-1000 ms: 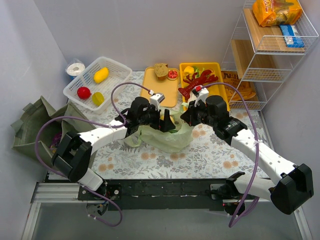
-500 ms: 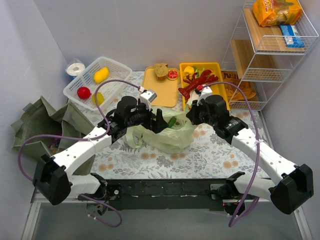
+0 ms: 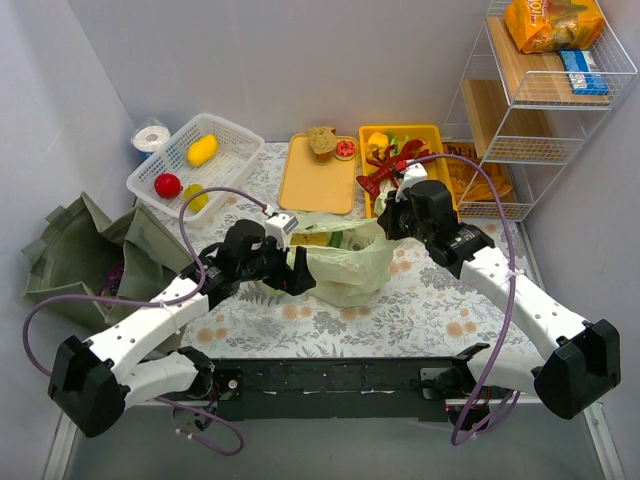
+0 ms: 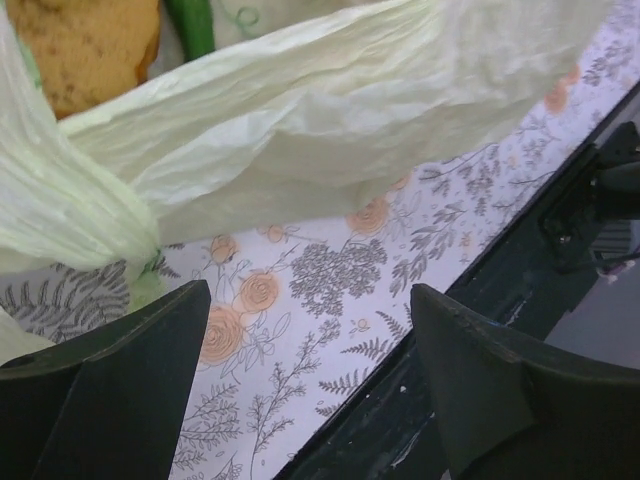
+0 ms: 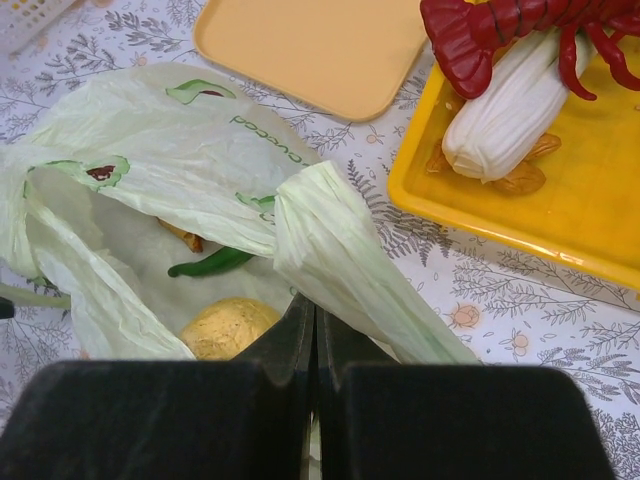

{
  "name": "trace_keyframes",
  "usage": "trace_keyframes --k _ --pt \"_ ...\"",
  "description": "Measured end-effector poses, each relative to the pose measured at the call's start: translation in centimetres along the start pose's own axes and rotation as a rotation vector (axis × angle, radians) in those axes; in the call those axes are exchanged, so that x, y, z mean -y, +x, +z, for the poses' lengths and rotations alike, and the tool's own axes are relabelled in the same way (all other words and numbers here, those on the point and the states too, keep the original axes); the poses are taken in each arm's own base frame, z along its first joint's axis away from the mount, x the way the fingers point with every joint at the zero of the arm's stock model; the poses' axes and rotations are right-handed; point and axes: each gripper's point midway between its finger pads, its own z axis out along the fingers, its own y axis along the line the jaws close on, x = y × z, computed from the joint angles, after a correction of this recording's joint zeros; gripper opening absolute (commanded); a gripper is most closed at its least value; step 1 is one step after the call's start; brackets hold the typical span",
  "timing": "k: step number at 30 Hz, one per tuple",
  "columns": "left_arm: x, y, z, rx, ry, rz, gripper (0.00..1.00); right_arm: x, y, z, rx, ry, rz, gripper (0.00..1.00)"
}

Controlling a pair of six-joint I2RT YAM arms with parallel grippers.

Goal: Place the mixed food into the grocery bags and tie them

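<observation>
pale-green bag (image 3: 345,262), where is it sitting?

mid worktop (image 3: 400,310), on the flowered cloth between the two arms, mouth gaping upward. a brown bun (image 5: 228,325) and a green pepper (image 5: 212,262) lie inside.

who has hold of it?

the right jaws are pressed fully together on one twisted handle at the bag's far right corner. the left jaws stand wide apart at its near left side, with only cloth between them. the other handle runs just beside one finger (image 4: 110,390).

and further out?

beyond the bag, a yellow tray (image 5: 600,200) carries the red lobster (image 5: 520,30) over a white piece (image 5: 510,115). an orange tray (image 3: 318,185) sits beside it, bread (image 3: 322,143) at its far end. the olive tote (image 3: 90,250) lies slumped at the far left, a white basket (image 3: 235,128) behind it.
</observation>
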Motion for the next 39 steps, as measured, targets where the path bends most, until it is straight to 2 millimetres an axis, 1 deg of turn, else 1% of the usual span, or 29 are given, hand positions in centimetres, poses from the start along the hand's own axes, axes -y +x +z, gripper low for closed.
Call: trace_keyframes --k 2,3,4,6,7,8,10,13,16,21,23,27,32,35,39 --pt "-1.3 1.6 0.9 -0.042 -0.047 -0.047 0.75 -0.1 0.0 0.0 0.0 -0.004 0.0 0.01" --pt "-1.9 2.2 1.3 -0.06 -0.074 -0.069 0.72 -0.1 0.0 0.0 -0.001 -0.008 0.0 0.01" --pt "-2.6 2.6 1.8 -0.07 -0.102 -0.087 0.7 -0.2 0.0 0.0 -0.002 -0.01 0.0 0.01" --pt "-3.8 3.1 2.5 -0.08 -0.162 -0.114 0.7 -0.3 0.0 -0.1 -0.002 -0.015 0.0 0.01" --pt "-4.5 3.1 2.8 -0.076 -0.194 -0.122 0.75 -0.3 0.0 -0.1 -0.002 -0.018 0.001 0.01" --pt "-5.1 3.1 3.0 -0.071 -0.227 -0.132 0.76 -0.3 0.0 -0.1 0.0 -0.019 0.001 0.01" --pt "-6.2 2.8 3.3 -0.045 -0.286 -0.144 0.75 -0.4 -0.1 -0.2 0.004 -0.022 0.001 0.01" --pt "-7.3 2.1 3.4 0.002 -0.343 -0.156 0.74 -0.4 -0.3 -0.4 0.011 -0.024 0.001 0.01" --pt "-8.2 1.7 3.5 0.03 -0.392 -0.17 0.73 -0.5 -0.4 -0.6 0.016 -0.025 0.001 0.01" --pt "-9.5 1.4 3.2 0.061 -0.464 -0.175 0.74 -0.5 -0.5 -0.6 0.017 -0.025 0.0 0.01" --pt "-9.8 1.3 3.1 0.067 -0.482 -0.173 0.75 -0.5 -0.5 -0.6 0.017 -0.026 0.0 0.01" --pt "-9.8 1.3 3.0 0.068 -0.49 -0.161 0.83 -0.5 -0.5 -0.6 0.017 -0.028 0.0 0.01" --pt "-8.7 1.4 3.3 0.054 -0.445 -0.144 0.88 -0.6 -0.5 -0.6 0.015 -0.033 0.0 0.01" --pt "-8.0 1.1 3.0 0.065 -0.417 -0.136 0.89 -0.7 -0.4 -0.6 0.014 -0.036 0.001 0.01" --pt "-7.7 0.5 2.5 0.081 -0.41 -0.118 0.93 -0.8 -0.3 -0.5 0.008 -0.044 0.001 0.01"
